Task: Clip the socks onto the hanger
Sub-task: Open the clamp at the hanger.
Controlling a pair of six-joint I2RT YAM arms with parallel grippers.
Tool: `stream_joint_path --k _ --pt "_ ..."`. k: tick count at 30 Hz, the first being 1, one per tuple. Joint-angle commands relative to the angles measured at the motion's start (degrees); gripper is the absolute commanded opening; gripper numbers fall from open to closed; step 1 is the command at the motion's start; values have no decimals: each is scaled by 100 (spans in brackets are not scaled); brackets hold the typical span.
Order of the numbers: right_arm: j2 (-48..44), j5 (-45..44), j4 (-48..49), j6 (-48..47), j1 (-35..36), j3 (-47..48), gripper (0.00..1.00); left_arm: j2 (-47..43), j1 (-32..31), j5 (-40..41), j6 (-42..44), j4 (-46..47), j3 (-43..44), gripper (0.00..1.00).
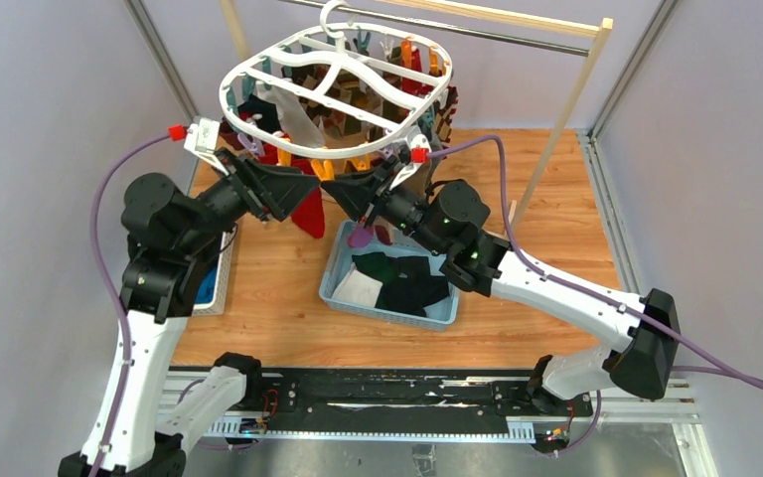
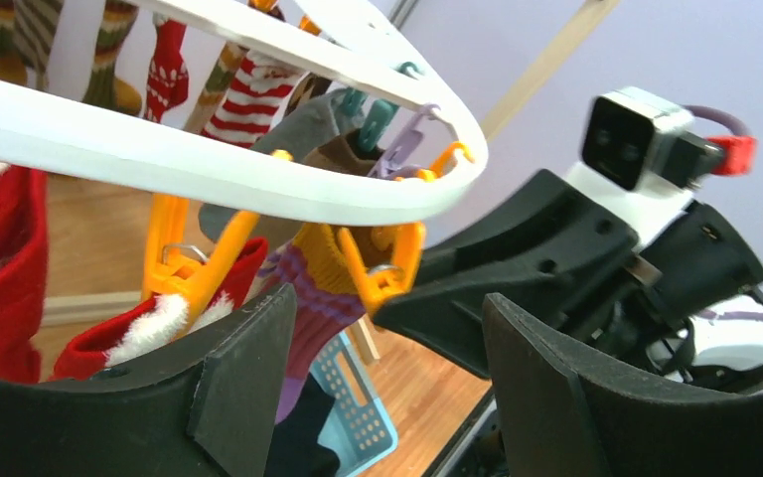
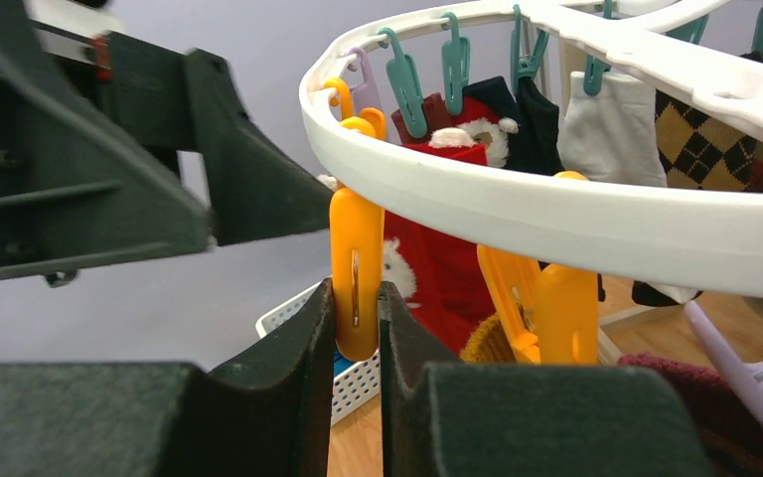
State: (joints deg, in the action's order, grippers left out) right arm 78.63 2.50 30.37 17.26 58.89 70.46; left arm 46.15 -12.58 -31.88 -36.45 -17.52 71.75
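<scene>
The white oval hanger [image 1: 333,75] hangs from the rail with several socks clipped to its pegs. My right gripper [image 3: 356,308] is shut on an orange peg [image 3: 356,248] at the hanger's near rim; it also shows in the top view [image 1: 356,199]. My left gripper [image 2: 387,348] is open and empty just below the rim, facing the right one [image 1: 298,189]. A mustard and purple sock [image 2: 308,288] hangs beside that orange peg [image 2: 382,263], close to my left finger; whether a peg holds it I cannot tell. A red sock with white trim [image 2: 149,328] hangs from another orange peg.
A light blue basket [image 1: 343,288] with dark green, black and white socks stands on the wooden table below the grippers. A white basket [image 1: 221,283] sits at the left by my left arm. The wooden-posted rail [image 1: 566,109] stands behind.
</scene>
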Motion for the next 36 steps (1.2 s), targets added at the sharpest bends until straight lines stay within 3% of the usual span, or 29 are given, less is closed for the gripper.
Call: stream_joint_path --k 1,25,30,36 --pt "67 -215 18 -164 170 270 0 175 -34 -225 -467 468 -86 72" --pt "456 -743 -211 -362 519 713 0 532 -34 -85 -617 607 -19 54" --pt "533 -812 -328 -445 592 803 2 583 -34 13 -565 546 95 41" --pt "417 -976 -304 -441 599 674 26 536 -34 95 -514 464 109 14"
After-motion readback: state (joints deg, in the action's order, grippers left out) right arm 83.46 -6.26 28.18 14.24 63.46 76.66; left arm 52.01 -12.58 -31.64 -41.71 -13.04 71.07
